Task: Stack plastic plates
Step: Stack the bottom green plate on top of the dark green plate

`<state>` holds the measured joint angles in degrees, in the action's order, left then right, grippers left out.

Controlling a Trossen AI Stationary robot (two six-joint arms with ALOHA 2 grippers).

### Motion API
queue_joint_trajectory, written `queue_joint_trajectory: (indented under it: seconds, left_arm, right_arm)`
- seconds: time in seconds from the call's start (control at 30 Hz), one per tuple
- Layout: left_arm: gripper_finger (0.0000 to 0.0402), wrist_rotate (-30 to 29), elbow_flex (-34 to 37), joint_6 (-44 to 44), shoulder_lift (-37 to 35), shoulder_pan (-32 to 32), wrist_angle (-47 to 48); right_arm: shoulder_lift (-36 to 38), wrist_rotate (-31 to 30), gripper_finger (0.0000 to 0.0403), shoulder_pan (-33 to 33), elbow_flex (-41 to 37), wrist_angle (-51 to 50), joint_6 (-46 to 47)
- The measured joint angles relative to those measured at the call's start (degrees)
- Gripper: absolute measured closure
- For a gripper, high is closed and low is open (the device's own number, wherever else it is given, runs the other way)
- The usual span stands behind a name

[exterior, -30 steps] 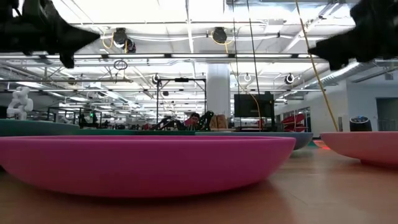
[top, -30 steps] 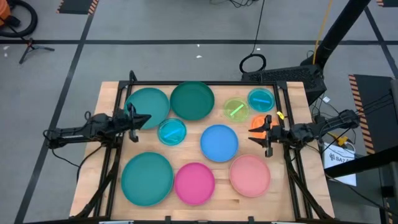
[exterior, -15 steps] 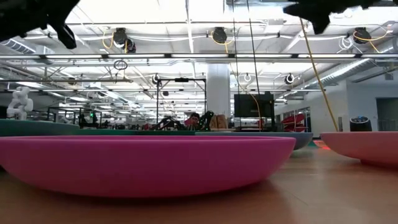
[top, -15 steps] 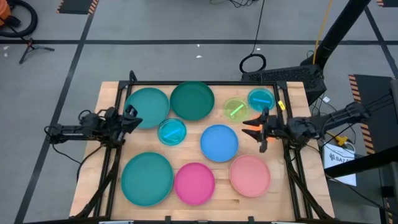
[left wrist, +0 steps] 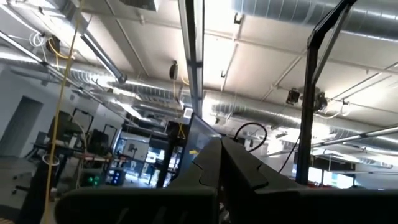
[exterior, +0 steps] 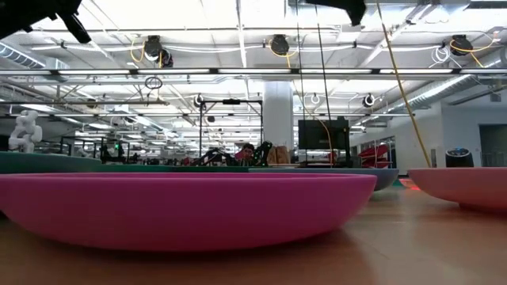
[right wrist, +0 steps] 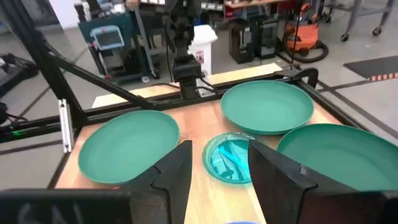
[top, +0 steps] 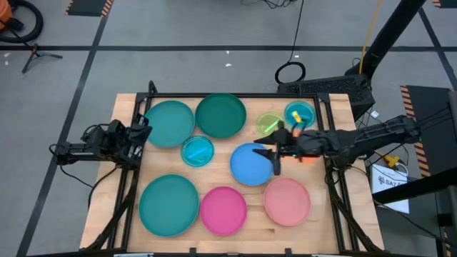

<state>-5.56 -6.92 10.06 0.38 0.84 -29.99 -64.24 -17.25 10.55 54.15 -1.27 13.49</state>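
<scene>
From above, the table (top: 125, 107) carries ten plates, none stacked on another: three teal plates, one at the near left (top: 168, 205) and two at the far edge (top: 171, 123) (top: 221, 116), a magenta plate (top: 223, 210), a pale pink plate (top: 288, 200), a blue plate (top: 246, 165), a small cyan plate (top: 198, 150), a lime-green plate (top: 268, 123), a second cyan plate (top: 300, 113) and an orange plate. The small translucent plates show bright streaks inside; what these are cannot be told. The right gripper (top: 275, 155) stands over the blue plate's right rim with fingers spread and nothing between them; a second ago it was near the table's right edge, beside the orange plate now partly hidden under the arm. The left gripper (top: 143, 132), fingers shut and empty, sits at the table's left edge, drawn back from the far-left teal plate it overlapped before.

At table height, the magenta plate (exterior: 186, 210) fills the foreground, the pink plate (exterior: 463, 187) to one side; both arms have risen to the top edge.

The left wrist view points up at the ceiling, past closed fingers (left wrist: 249, 177).

The right wrist view shows the small cyan plate (right wrist: 227, 158) between the parted fingers (right wrist: 280, 171), with three teal plates (right wrist: 129, 146) (right wrist: 267, 107) (right wrist: 345, 155) around it.
</scene>
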Motion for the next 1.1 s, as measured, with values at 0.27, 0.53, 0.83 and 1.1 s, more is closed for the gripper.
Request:
queue_joint_trajectory:
  seconds: [0.27,0.53,0.83,1.1]
  left_arm:
    - [0.0392,0.52,-1.11,-0.71,0.00,0.02,2.49]
    - [0.0392,0.14,-1.11,-1.04,0.00,0.00,1.11]
    - [0.0392,0.55,-1.09,0.94,0.00,0.00,0.01]
    - [0.0392,0.65,-1.09,1.63,0.00,0.00,0.18]
  right_arm:
    - [-15.61,7.55,0.0252,-2.05,13.76,-1.24,1.07]
    - [-28.51,13.92,0.0252,-2.12,25.90,-1.21,3.87]
    - [-40.60,14.82,0.0252,-2.30,36.94,-1.17,3.78]
    - [-50.72,17.54,0.0252,-2.92,46.61,-1.33,2.41]
